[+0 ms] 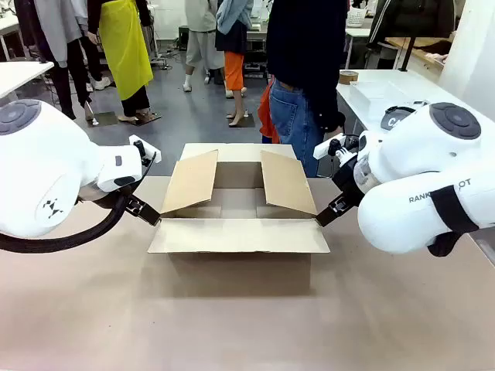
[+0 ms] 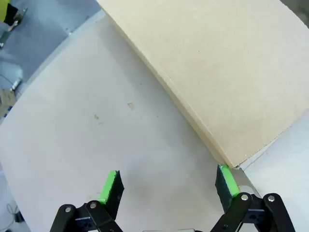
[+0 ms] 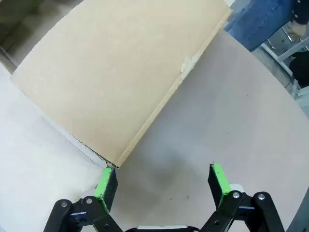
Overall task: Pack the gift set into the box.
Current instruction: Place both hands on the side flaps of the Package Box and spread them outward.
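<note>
The box (image 1: 236, 236) is a plain brown carton at mid-table, with its four top flaps spread open and its inside bare as far as I can see. The gift set is out of view. My left gripper (image 1: 148, 212) sits low at the box's left front corner, open. In the left wrist view (image 2: 169, 187) one green pad (image 2: 227, 180) meets the corner of a flap (image 2: 217, 72). My right gripper (image 1: 328, 212) mirrors it at the right front corner, open (image 3: 161, 182). A flap corner (image 3: 120, 72) ends right at its left pad (image 3: 104, 181).
A person in a dark top and jeans (image 1: 305, 85) stands just beyond the box at the far edge. A white side table (image 1: 387, 93) with a clear container is at the back right. The brown tabletop (image 1: 232, 332) stretches bare in front of the box.
</note>
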`<state>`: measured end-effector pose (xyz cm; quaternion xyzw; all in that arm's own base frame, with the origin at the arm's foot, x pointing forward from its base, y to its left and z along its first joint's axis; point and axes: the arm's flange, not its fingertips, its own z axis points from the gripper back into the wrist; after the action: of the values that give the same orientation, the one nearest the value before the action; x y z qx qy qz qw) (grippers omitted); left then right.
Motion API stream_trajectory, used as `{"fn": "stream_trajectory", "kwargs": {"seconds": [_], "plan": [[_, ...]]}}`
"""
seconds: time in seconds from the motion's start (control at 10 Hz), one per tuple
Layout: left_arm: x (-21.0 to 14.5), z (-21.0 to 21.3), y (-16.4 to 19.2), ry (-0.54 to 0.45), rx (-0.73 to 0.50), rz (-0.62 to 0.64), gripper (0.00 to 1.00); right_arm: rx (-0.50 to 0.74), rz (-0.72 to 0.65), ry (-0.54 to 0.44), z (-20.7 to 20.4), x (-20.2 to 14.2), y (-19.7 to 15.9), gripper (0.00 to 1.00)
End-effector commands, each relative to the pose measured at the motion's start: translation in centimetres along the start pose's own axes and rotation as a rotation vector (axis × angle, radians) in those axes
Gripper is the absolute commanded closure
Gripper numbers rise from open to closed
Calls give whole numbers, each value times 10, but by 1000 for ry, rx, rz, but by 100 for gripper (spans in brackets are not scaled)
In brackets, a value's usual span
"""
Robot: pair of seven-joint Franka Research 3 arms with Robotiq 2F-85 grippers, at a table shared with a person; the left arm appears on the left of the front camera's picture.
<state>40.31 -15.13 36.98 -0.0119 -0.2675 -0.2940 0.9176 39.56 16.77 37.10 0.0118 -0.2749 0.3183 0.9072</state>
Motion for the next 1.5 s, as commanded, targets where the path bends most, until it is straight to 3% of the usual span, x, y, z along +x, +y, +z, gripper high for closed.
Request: {"fn": "stream_trajectory", "kwargs": {"seconds": [0.0, 1.3, 1.4], "plan": [[0, 0, 0, -1, 0, 0, 0, 0, 0, 0, 0, 0, 0, 0], [0, 0, 0, 0, 0, 1, 0, 0, 1, 0, 0, 0, 0, 0], [-4, 30, 1, -33, -53, -29, 0, -22, -13, 14, 22, 0, -3, 0]]}}
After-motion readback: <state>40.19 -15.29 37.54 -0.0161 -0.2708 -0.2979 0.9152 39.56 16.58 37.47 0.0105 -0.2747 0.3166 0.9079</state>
